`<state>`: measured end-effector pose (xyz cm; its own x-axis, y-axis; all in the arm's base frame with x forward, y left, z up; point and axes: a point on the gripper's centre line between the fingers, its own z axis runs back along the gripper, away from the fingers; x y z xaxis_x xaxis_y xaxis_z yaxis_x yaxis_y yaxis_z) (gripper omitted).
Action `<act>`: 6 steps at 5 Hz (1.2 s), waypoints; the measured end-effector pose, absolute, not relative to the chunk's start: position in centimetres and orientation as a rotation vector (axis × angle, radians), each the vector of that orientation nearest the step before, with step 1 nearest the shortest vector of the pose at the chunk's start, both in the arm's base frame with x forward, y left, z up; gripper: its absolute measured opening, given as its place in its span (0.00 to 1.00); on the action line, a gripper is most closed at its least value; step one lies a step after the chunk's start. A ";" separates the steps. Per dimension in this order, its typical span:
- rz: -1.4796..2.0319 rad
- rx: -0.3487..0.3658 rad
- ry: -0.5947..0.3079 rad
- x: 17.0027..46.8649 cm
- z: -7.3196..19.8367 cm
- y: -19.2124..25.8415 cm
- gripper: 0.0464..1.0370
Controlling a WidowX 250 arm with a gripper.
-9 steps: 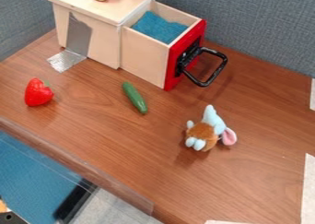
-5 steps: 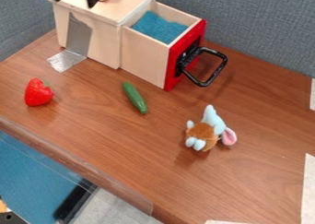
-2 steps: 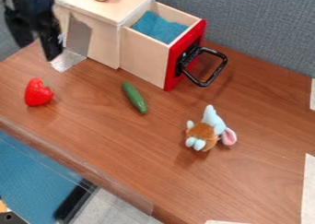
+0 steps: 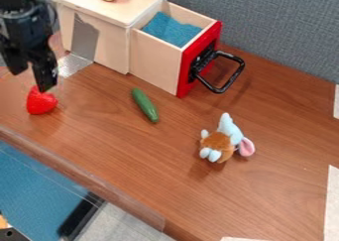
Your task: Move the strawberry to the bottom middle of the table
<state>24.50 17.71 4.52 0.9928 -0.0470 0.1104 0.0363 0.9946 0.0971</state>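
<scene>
Hanging over the left side of the counter (image 4: 119, 146), the end effector (image 4: 31, 80) has its fingers spread pretty wide, nothing in its grip. The strawberry (image 4: 41, 103) is sitting right by one fingertip, can't tell if they're touching. Green cucumber (image 4: 145, 105) lies near the open drawer (image 4: 155, 64).

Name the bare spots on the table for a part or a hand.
Bare table: between cucumber and front edge; below the plush toy, toward the bottom of the view; right of the drawer handle, up to the back wall. Crowded: far left, gripper right over the strawberry.
</scene>
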 end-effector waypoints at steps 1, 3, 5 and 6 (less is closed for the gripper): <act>-0.060 0.114 -0.087 24.6 3.0 17.8 0.96; -0.057 0.136 -0.030 24.5 -0.1 18.3 0.96; -0.064 0.136 -0.037 24.9 -0.3 17.9 0.75; -0.056 0.116 -0.047 25.0 0.3 16.6 0.75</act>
